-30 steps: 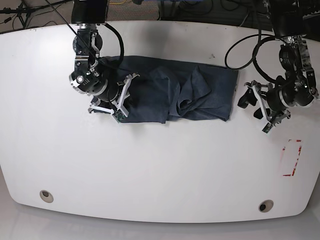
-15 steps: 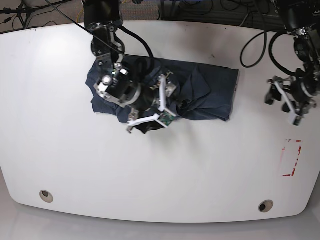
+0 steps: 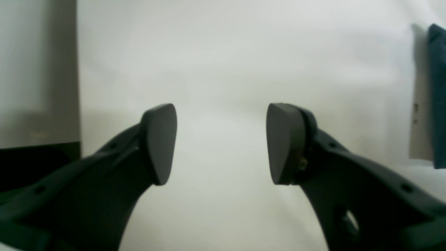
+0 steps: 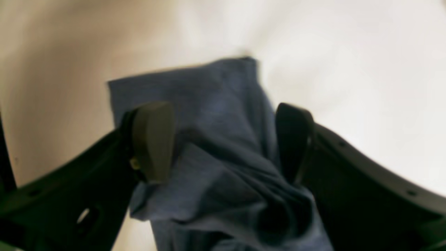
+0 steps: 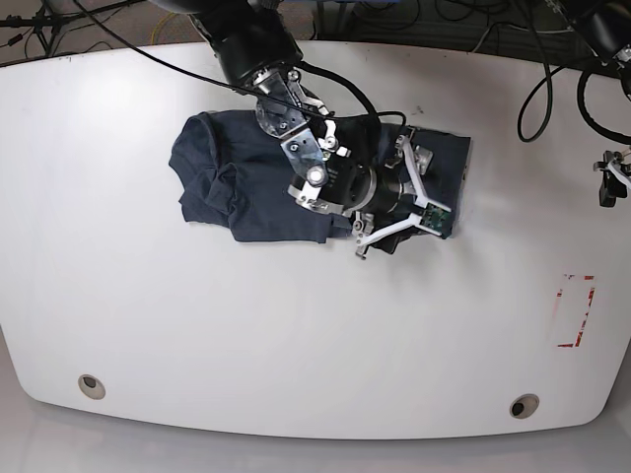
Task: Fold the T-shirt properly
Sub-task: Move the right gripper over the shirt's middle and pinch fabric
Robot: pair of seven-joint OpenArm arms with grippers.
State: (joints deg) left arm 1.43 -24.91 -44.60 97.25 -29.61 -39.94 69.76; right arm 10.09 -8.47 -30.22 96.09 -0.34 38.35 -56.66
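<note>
on table (image 5: 296,325): red-marked tag (image 5: 576,311), t-shirt (image 5: 222,177) apart.

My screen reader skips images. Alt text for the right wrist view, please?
Open right gripper hovering over a rumpled navy T-shirt, its dark jaws apart with cloth showing between them. The shirt lies on a white table; the picture is blurred.

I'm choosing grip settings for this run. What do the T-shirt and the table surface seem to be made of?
T-shirt: soft knit fabric, probably cotton, dark heathered blue with a matte look; it bunches into loose folds under the right hand. Table: smooth, hard white surface, perhaps laminate or painted board; it has a faint sheen and no visible grain.
</note>
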